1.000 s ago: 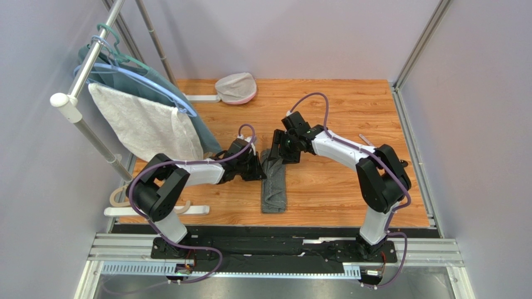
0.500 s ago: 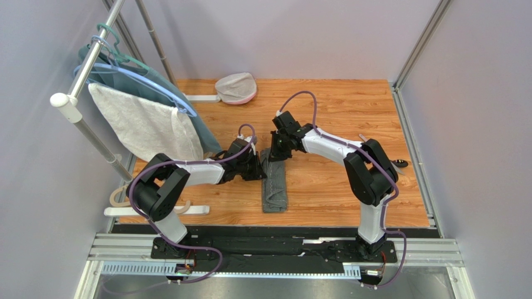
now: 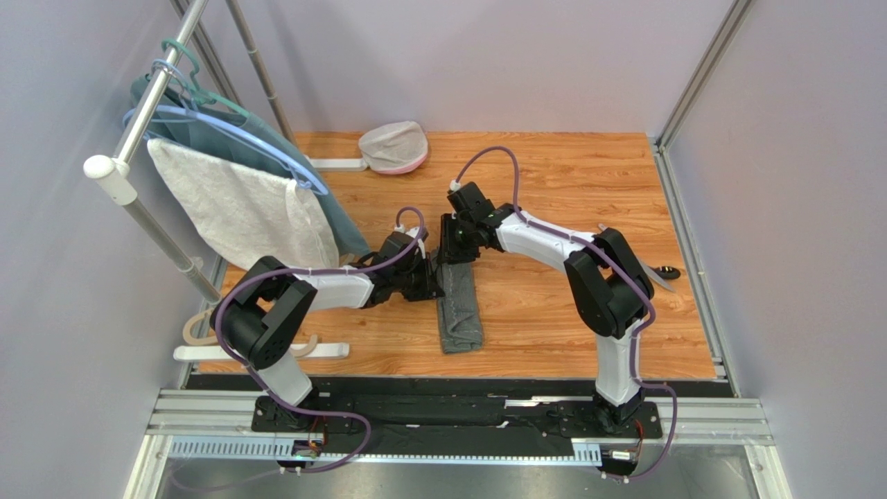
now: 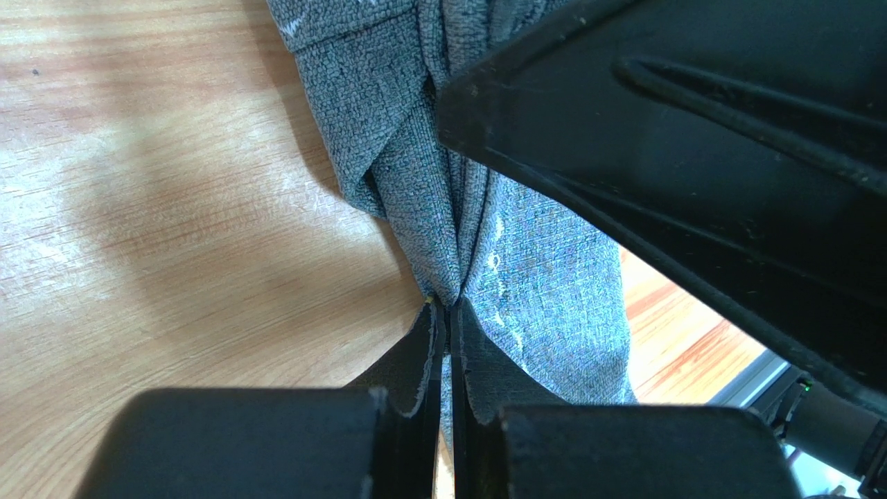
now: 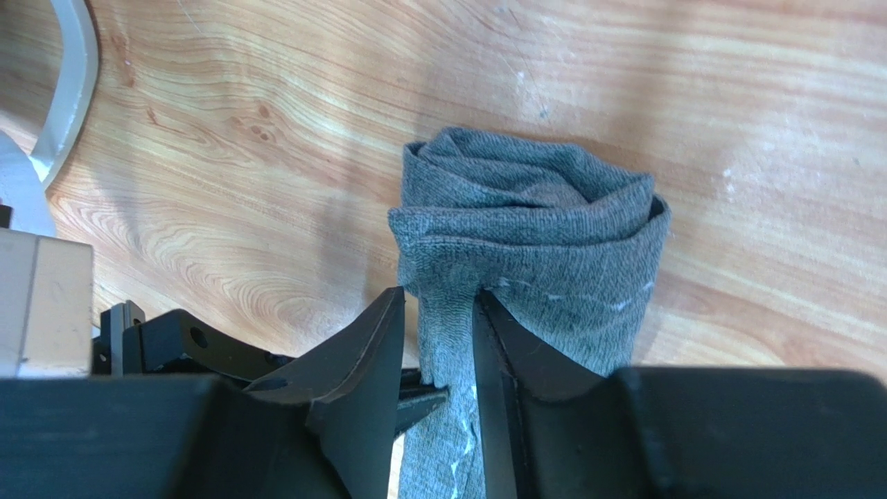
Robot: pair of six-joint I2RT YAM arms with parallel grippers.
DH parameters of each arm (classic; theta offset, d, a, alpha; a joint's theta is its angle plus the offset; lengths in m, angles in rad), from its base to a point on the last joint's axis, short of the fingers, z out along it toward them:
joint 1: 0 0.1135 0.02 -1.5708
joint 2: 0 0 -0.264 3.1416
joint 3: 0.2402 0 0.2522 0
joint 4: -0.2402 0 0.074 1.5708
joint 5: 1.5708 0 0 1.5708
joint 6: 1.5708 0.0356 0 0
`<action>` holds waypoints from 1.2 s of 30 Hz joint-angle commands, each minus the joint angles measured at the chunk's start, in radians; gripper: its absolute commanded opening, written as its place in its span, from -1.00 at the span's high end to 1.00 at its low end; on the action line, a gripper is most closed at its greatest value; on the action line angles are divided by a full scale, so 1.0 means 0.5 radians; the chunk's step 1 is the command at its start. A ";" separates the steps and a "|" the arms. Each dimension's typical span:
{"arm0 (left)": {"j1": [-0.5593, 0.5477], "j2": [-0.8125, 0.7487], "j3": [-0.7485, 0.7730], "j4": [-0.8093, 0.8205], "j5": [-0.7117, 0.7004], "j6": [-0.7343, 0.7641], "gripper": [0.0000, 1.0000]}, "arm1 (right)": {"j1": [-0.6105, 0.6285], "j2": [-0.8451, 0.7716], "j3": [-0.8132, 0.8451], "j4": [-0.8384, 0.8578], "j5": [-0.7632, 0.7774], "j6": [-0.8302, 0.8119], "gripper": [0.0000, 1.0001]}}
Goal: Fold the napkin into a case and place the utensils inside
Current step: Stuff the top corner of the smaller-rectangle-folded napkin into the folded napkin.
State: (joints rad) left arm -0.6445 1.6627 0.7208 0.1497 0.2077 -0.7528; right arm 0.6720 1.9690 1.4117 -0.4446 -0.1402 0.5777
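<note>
The napkin (image 3: 459, 309) lay on the wooden table (image 3: 521, 322), folded into a long thin strip (it looked like a little grey sleeping bag). It was in the middle of the table, between the two arms. The left gripper (image 4: 450, 310) was squeezed tight on a fold at the side of the strip, with the cloth pinched between its two fingers. The right gripper (image 5: 439, 307) was at the far end of the strip, just beside the left one. Its fingers (image 5: 370, 343) stood a little apart, with the edge of the napkin between them. I could not tell if they were squeezing the cloth or only sitting around it. The far end of the napkin was rolled and bunchy. A utensil (image 3: 664, 272) with a dark end lay well away, by the right edge of the table. A white towel (image 3: 239, 213) hung on a rack (image 3: 156, 88) at the left.
</note>
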 commanded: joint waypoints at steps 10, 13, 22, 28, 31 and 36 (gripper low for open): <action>0.000 0.003 -0.076 -0.100 -0.038 0.012 0.96 | 0.034 0.041 0.064 0.220 0.108 -0.100 0.28; 0.000 -0.003 -0.082 -0.100 -0.038 0.005 0.96 | 0.049 0.050 0.061 0.196 0.161 -0.131 0.26; 0.000 0.000 -0.082 -0.082 -0.023 -0.004 0.97 | 0.095 0.121 0.097 0.184 0.391 -0.189 0.33; 0.000 -0.009 -0.079 -0.091 -0.026 -0.001 0.97 | 0.104 0.152 0.131 0.165 0.519 -0.204 0.46; 0.003 -0.003 -0.079 -0.091 -0.017 -0.001 0.98 | 0.104 0.161 0.140 0.168 0.572 -0.220 0.50; 0.000 -0.006 -0.085 -0.094 -0.010 0.002 0.98 | 0.107 0.136 0.150 0.162 0.621 -0.226 0.92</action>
State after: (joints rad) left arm -0.6434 1.6604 0.7094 0.1680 0.2081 -0.7616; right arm 0.7300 2.0422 1.4479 -0.3897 0.0822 0.4881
